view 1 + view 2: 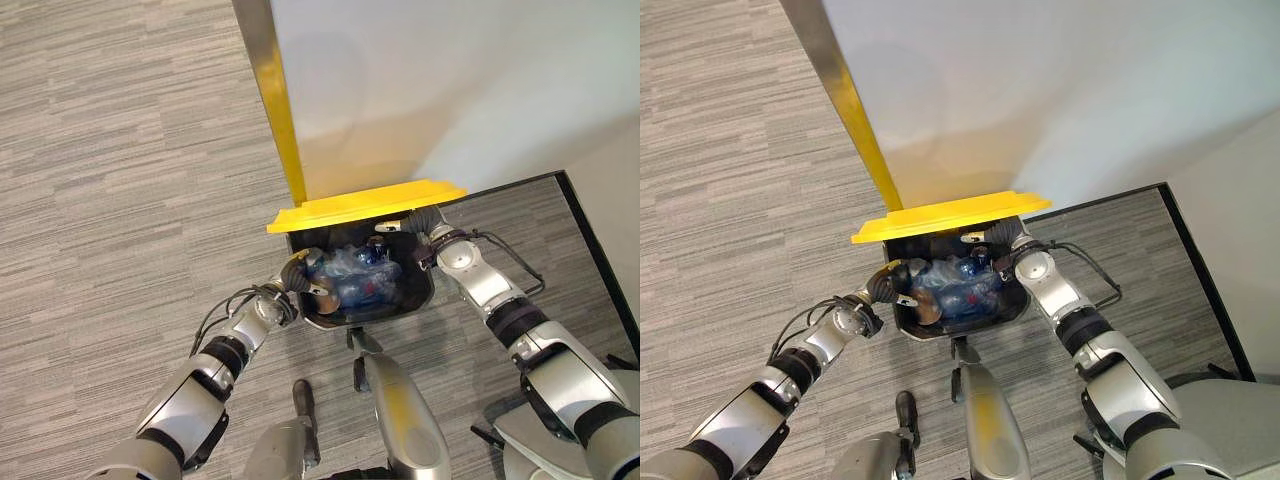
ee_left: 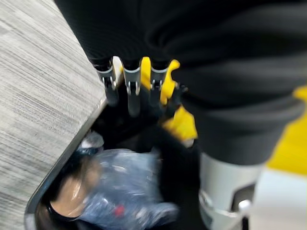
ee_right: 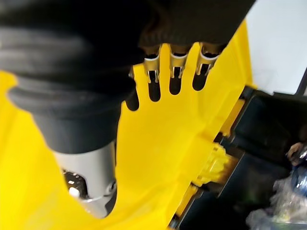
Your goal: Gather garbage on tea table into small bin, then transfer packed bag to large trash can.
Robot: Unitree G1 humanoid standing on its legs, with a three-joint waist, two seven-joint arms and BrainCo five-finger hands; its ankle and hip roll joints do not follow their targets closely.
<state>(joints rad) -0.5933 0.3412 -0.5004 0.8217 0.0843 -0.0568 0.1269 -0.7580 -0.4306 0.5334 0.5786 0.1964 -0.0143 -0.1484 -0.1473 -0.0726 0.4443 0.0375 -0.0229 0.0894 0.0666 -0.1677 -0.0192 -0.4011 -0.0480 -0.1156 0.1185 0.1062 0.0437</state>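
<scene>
Bin [image 1: 425,290]: black, between both hands, under a raised yellow lid [image 1: 365,205].
Bag [image 1: 355,275]: bluish clear plastic with garbage inside the bin, contents blurred.
Left hand [image 1: 297,272]: at the bin's rim, grip unclear.
Right hand [image 1: 425,222]: against the lid, fingertips hidden, grip unclear.

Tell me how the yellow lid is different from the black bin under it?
The yellow lid is flat and bright, tipped up and open; the black bin is a deep dark box. The lid holds nothing, while the bin holds a blue plastic bag of rubbish. The right robot hand rests against the lid; the left robot hand curls over the bin's rim. Both are parts of one trash can.
</scene>
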